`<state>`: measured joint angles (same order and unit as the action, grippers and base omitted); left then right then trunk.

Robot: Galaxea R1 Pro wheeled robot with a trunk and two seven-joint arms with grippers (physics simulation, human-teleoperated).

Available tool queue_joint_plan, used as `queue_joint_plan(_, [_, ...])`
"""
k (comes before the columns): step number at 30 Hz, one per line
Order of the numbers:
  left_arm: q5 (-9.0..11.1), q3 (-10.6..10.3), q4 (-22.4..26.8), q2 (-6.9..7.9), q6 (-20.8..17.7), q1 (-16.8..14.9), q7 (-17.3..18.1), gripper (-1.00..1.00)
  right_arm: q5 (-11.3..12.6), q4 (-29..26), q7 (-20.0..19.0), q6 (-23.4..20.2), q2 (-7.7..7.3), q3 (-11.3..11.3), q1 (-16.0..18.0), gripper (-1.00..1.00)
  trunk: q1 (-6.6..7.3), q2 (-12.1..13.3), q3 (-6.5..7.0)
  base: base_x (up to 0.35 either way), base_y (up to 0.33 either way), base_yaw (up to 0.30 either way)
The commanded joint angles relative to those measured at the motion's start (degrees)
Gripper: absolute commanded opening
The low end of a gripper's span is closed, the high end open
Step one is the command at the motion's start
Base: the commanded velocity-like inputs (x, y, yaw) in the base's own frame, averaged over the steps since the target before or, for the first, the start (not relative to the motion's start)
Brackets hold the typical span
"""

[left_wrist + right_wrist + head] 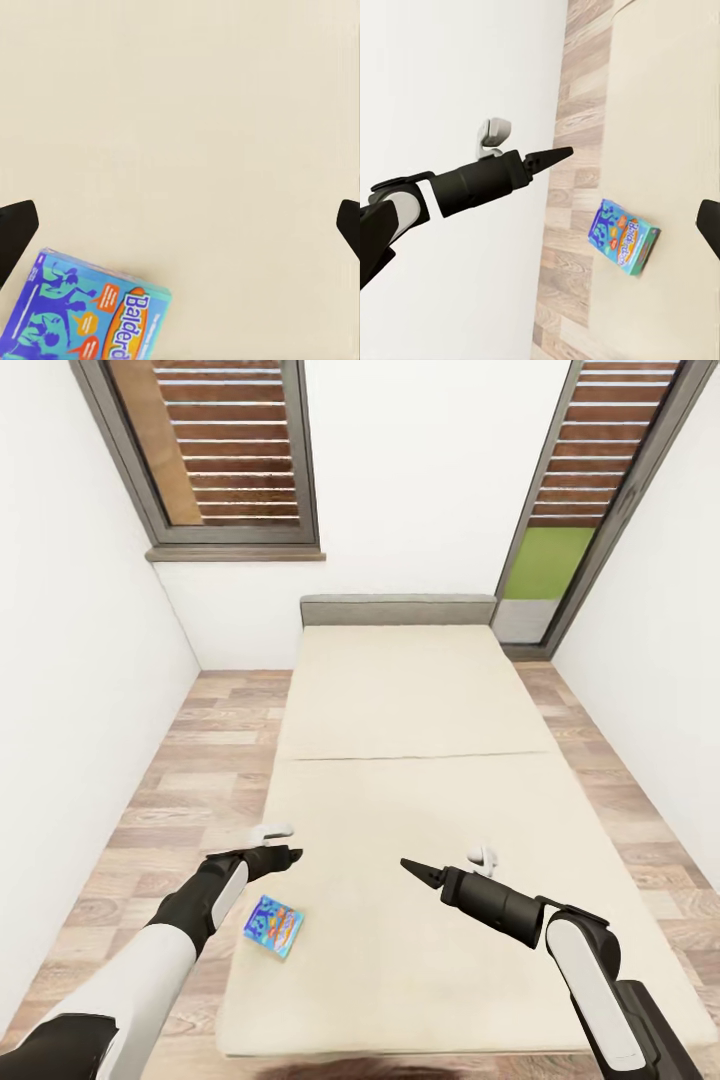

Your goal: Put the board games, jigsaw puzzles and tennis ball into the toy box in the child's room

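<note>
Blue board game is lying near the bed's left edge, just below my left gripper; fingers spread, empty. I am judging: descend squarely, straddle one edge

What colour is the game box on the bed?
Mostly blue, with teal and orange cartoon print. The board game shows best in the left wrist view.
</note>
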<state>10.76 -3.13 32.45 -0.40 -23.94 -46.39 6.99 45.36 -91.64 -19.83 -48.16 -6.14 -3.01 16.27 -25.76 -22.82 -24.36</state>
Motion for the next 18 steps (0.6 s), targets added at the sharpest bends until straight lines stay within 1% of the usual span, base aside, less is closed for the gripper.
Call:
queue_joint_plan(1, [0.6, -0.1, 0.1, 0.04, -0.3, 0.0, -0.1, 1.0, -0.2, 0.0, -0.2, -0.2, -0.02, -0.1, 0.1, 1.0, -0.03, -0.1, -0.09, -0.031, 0.099, -0.064])
queue_joint_plan(3, [0.6, -0.1, 0.1, 0.04, -0.3, 0.0, -0.1, 1.0, -0.1, 0.0, -0.1, -0.2, 0.0, -0.1, 0.1, 1.0, -0.03, -0.1, -0.09, -0.018, 0.057, -0.064])
queue_joint_plan(6, [0.6, 0.0, 0.1, 0.05, -0.3, 0.0, -0.1, 1.0, -0.6, 1.5, 0.4, -0.1, 0.1, -0.4, 0.1, 1.0, -0.03, -0.1, -0.09, -0.007, 0.023, -0.065])
queue_joint_plan(9, [0.6, 0.0, 0.1, 0.05, -0.3, 0.0, -0.1, 1.0, -1.6, 6.0, 1.1, 0.5, 0.14, -0.5, 0.6, 1.0, -0.03, -0.1, -0.09, -0.002, 0.008, -0.065])
queue_joint_plan(11, [0.6, 0.0, 0.1, 0.05, -0.3, 0.0, -0.1, 1.0, -1.8, 10.7, 0.9, 2.8, 0.06, -0.5, 1.4, 1.0, -0.03, -0.1, -0.09, -0.001, 0.003, -0.085])
queue_joint_plan(13, [0.6, -0.1, 0.1, 0.05, -0.3, 0.0, -0.1, 1.0, -1.9, 13.4, 0.7, 4.3, 0.04, -0.6, 2.1, 1.0, -0.03, -0.1, -0.09, 0.0, 0.001, -0.164])
queue_joint_plan(14, [0.6, -0.1, 0.1, 0.05, -0.3, 0.0, -0.1, 1.0, -1.9, 14.6, 0.7, 5.0, 0.05, -0.7, 2.6, 1.0, -0.03, -0.1, -0.09, 0.0, 0.001, -0.221])
queue_joint_plan(18, [0.6, -0.1, 0.1, 0.05, -0.3, 0.0, -0.1, 1.0, -2.0, 16.3, 0.6, 6.0, 0.07, -0.7, 3.3, 1.0, -0.03, -0.1, -0.09, 0.0, 0.0, -0.251])
